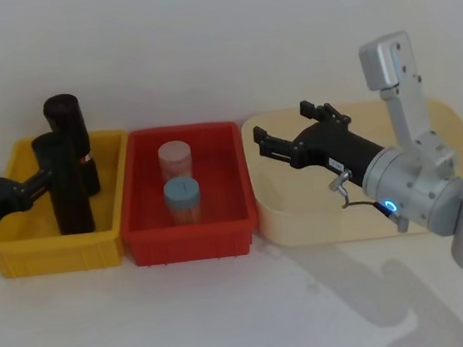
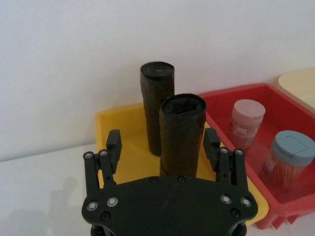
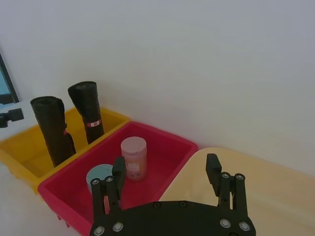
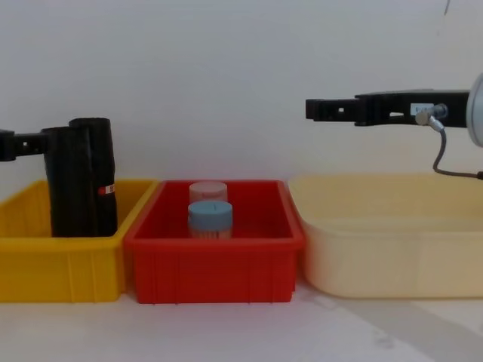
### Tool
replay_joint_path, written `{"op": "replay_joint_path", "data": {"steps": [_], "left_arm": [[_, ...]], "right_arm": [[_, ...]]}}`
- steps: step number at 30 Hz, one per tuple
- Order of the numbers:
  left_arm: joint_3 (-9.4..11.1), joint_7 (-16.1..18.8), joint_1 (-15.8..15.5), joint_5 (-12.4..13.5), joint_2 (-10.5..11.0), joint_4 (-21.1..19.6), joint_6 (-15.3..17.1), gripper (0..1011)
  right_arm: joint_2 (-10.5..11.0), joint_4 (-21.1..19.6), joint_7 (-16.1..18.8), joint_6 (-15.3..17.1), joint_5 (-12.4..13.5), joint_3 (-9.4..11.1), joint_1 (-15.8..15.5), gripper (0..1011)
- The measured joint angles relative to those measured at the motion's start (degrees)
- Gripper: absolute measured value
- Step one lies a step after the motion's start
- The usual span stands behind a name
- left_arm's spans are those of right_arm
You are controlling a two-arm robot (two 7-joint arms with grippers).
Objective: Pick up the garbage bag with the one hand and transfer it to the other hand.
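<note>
Bright, even light throws soft, faint shadows onto the table (image 1: 232, 324).

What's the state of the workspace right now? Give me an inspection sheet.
Surface: white table with three bins side by side.
Job's things: plain roll upright in yellow bin.
Clutter: labelled roll upright behind it; pink-lid jar and blue-lid jar in red bin; cream bin.
Grippers: left gripper open, fingertips still short of the plain roll; right gripper open, in the air above the cream bin.
Cables: thin grey cable looping under the right wrist.
Surroundings: white wall; dark-framed blue object off to the left.
</note>
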Motion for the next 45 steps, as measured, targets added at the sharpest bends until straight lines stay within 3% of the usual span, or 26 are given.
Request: {"op": "replay_joint_path", "data": {"steps": [23,45], "left_arm": [[2.0,-6.9,-5.8,-1.5,-0.9,8.8,-0.8,1001],[5.0,-13.4,-11.7,-1.9,-2.5,16.6,-3.8,1001]], "right_arm": [[0.7,0.6,1.5,-0.5,1.4,-0.2,1.4,1001],[1.3,1.4,1.5,-1.6,2.2,-0.4,2.1,1001]]}}
